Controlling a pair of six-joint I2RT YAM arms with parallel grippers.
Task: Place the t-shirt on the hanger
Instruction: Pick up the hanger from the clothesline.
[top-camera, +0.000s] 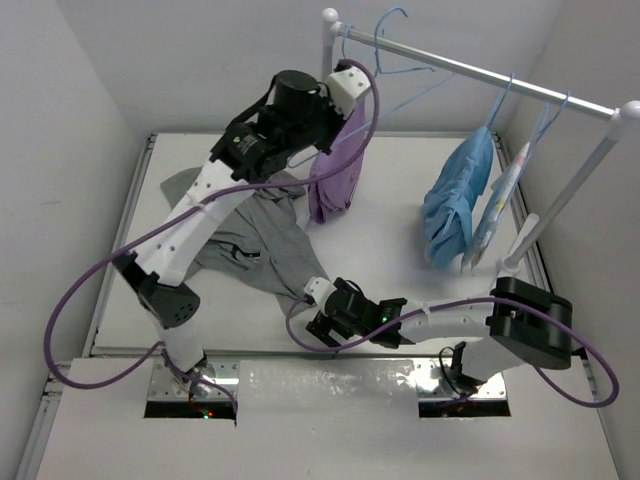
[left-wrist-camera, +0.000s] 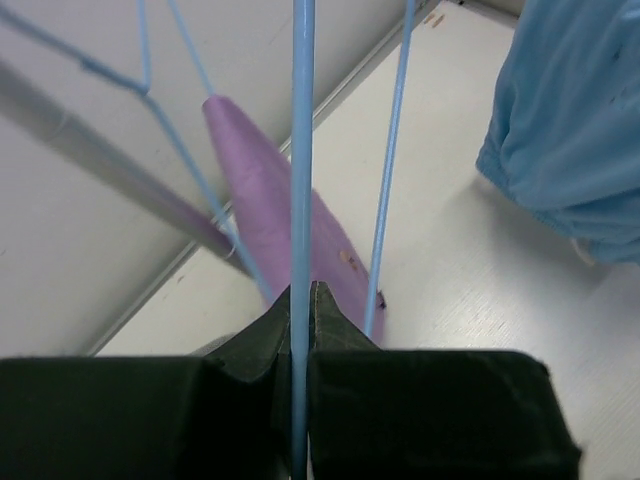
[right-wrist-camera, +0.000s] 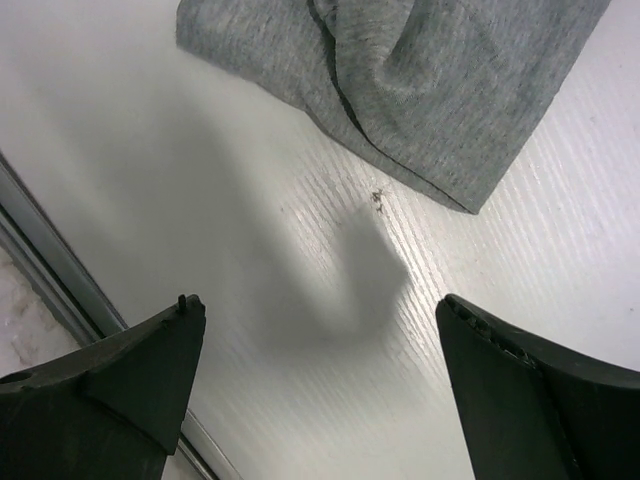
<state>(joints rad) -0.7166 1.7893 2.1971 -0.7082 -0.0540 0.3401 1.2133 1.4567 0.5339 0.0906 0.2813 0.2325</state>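
- We see the white table (top-camera: 400, 260) filling the middle of the overhead view, with pale walls on three sides.
- A white rail (top-camera: 470, 68) slants across the upper right of that view on upright posts.
- The t-shirt (top-camera: 265, 235) lies crumpled on the table left of centre, partly under the left arm. In the right wrist view its grey corner (right-wrist-camera: 420, 80) takes up the top of the frame. We see none of it on the hanger.
- A light-blue garment (top-camera: 455, 200) hangs from the rail at the right.
- A purple garment (top-camera: 335, 185) hangs below the rail's left end, just beside the left arm's wrist.
- The hanger (left-wrist-camera: 302, 150) shows as a thin pale-blue wire running straight up the centre of the left wrist view.
- The left gripper (left-wrist-camera: 302, 295) is raised in the upper centre of the overhead view, its jaws pressed together on the hanger's wire.
- The right gripper (right-wrist-camera: 320, 330) sits low in the centre. Its jaws are spread wide around nothing, over bare table near the t-shirt's corner without touching it.
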